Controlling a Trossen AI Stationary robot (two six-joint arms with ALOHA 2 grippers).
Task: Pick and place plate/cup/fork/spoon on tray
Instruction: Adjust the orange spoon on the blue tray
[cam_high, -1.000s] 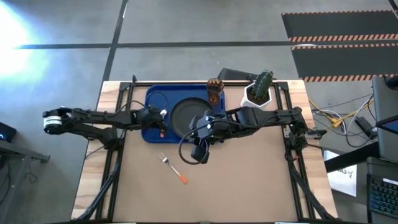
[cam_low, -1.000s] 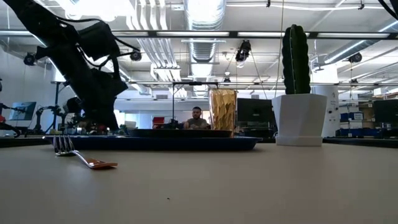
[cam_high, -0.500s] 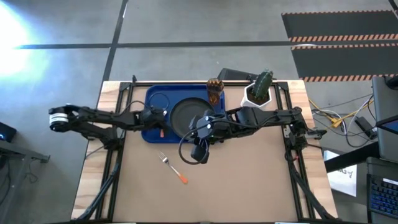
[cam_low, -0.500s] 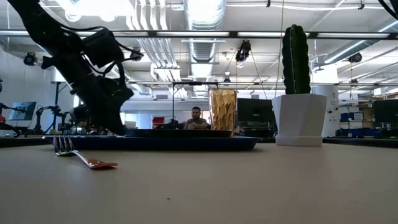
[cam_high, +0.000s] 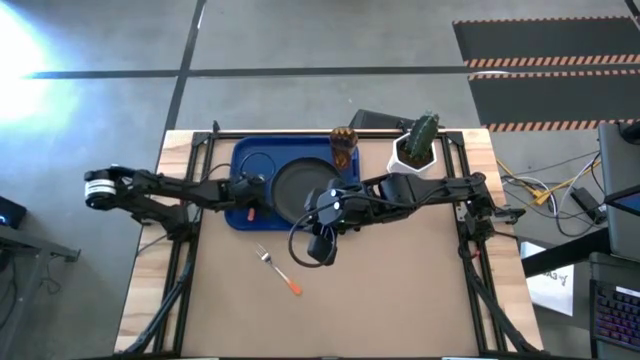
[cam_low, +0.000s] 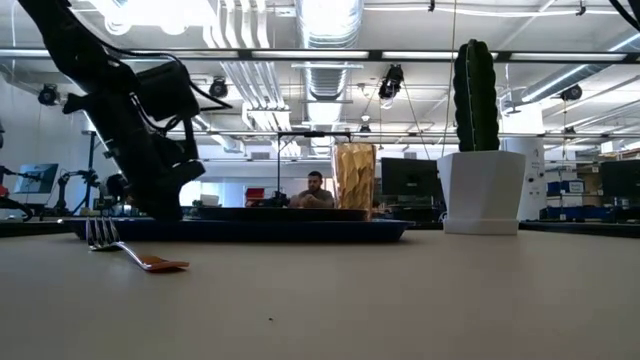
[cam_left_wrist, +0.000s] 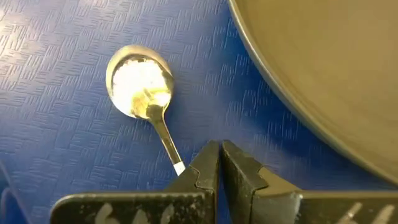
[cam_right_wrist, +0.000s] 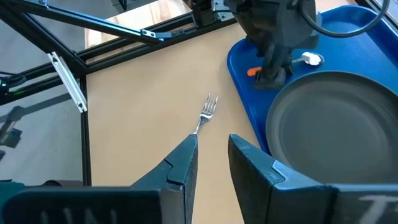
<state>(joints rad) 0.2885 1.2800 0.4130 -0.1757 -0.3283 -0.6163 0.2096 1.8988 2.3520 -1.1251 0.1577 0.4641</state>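
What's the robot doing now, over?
Left fingers shut near spoon, over tray. Right fingers apart, empty, above table near plate. Fork on table, nothing blocking it.

No readable text, label, brand, number or sign anywhere in these views
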